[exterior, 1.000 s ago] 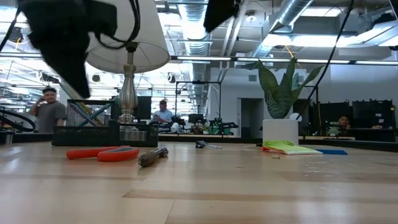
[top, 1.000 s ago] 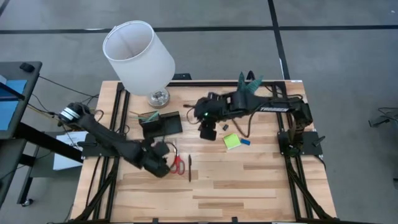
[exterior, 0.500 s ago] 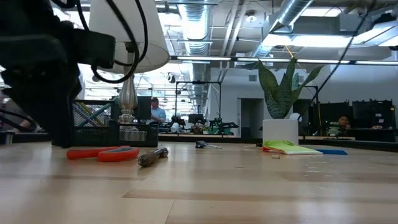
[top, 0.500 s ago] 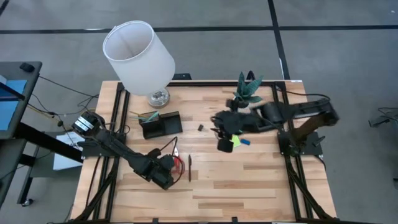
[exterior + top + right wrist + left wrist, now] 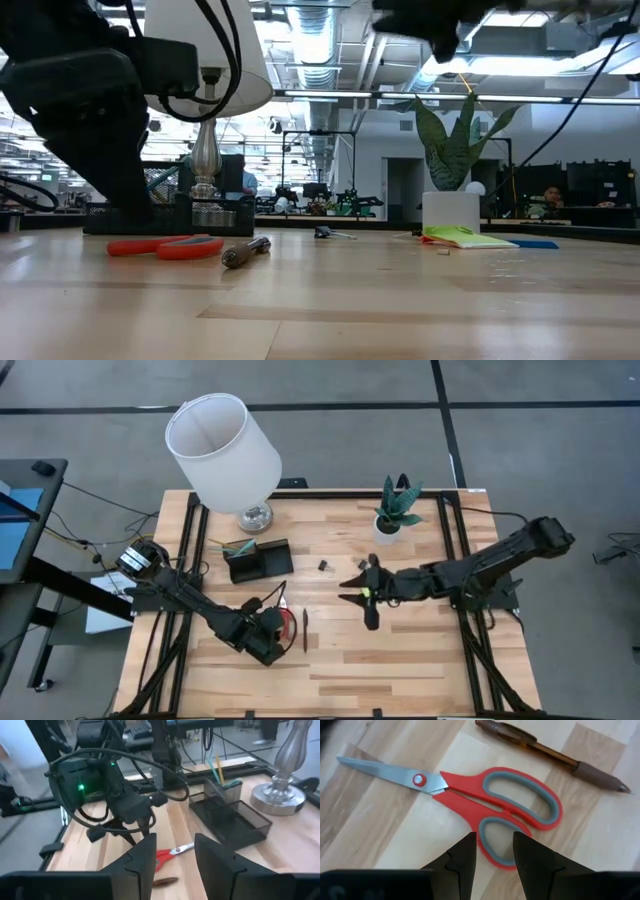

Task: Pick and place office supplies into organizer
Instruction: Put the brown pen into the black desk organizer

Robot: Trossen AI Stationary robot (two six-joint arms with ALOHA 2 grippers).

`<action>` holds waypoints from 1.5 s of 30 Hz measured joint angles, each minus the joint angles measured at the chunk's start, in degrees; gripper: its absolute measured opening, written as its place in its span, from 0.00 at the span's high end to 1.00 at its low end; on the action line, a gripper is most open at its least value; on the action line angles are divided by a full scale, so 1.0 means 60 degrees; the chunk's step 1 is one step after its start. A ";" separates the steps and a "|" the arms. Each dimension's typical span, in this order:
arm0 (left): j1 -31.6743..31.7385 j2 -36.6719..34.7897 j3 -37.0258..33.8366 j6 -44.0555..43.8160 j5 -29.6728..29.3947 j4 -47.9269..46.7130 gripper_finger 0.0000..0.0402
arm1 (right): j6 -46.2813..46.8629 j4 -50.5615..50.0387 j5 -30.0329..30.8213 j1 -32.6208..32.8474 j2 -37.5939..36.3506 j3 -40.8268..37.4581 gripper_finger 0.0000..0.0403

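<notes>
jaws parted and holding nothing on both arms: left gripper hovers just above the lower handle loop of the one pair of red-handled scissors, which lies flat on the table, blades shut, grey-lined loops, a brown pen beside it, while right gripper hangs mid-table. sticky-note pad shows in the low view, partly hidden under the right arm from above. one black organizer near the lamp, holding pencils too small to count; one potted plant.
</notes>
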 joint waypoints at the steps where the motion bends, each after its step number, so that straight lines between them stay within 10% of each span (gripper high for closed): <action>1: 0.0002 0.0003 0.0000 0.0002 -0.0019 -0.0018 0.70 | 0.0213 0.0374 0.0011 0.0046 0.0154 -0.0235 0.69; 11: -0.0002 0.0007 -0.0002 0.1323 0.0061 0.0979 0.70 | 0.2948 0.1497 -0.0307 0.0100 0.2687 -0.0559 0.69; 20: -0.0017 0.0007 0.0019 0.1626 0.0092 0.1062 0.70 | -0.1979 0.2819 -0.3853 -0.0104 0.5262 0.0825 0.69; 25: -0.0045 0.0007 0.0202 0.1636 0.0791 0.0940 0.72 | -0.4086 0.2386 -0.4262 -0.0103 0.6775 0.2568 0.69; 33: -0.0113 0.0007 0.0666 0.1682 0.2333 0.0590 0.81 | -0.6944 -0.3023 -0.4599 -0.0111 0.7984 0.5843 0.69; 45: -0.0337 0.0007 0.0734 0.1269 0.3092 0.0288 0.86 | -0.8790 -0.3807 -0.4957 -0.0703 0.8022 0.6304 0.69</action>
